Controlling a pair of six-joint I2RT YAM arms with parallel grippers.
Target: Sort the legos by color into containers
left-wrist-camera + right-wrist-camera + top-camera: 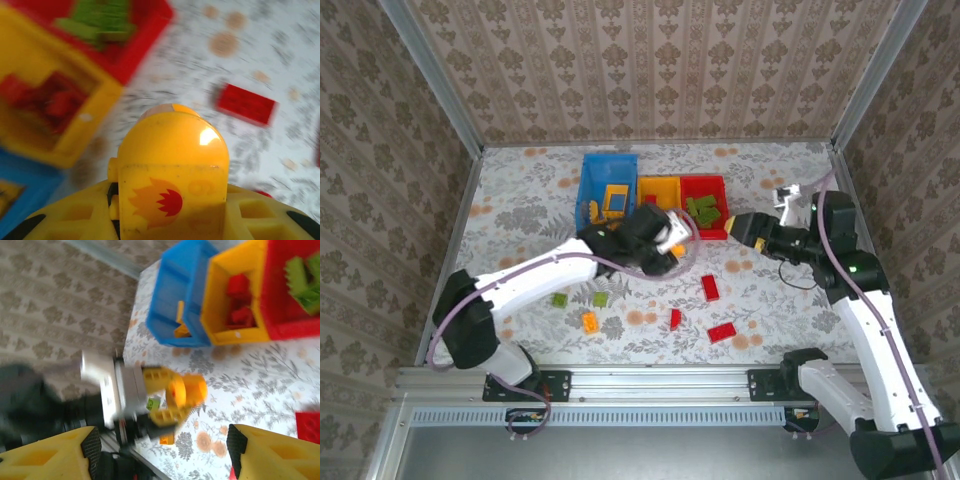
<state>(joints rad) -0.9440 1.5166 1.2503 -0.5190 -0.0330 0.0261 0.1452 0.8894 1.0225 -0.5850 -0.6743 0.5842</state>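
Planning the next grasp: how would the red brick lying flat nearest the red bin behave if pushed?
The red brick looks like hard plastic, so probably stiff and light. Lying flat, it would likely slide, not roll or tip. Its low profile may hinder pinching.

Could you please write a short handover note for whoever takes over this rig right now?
Left gripper: shut on an orange-yellow piece.
Right gripper: open, near the red bin.
Done: yellow pieces in the blue bin, red pieces in the yellow bin, green pieces in the red bin.
Left: held piece to blue; three red legos, two green legos, one orange lego on the table.
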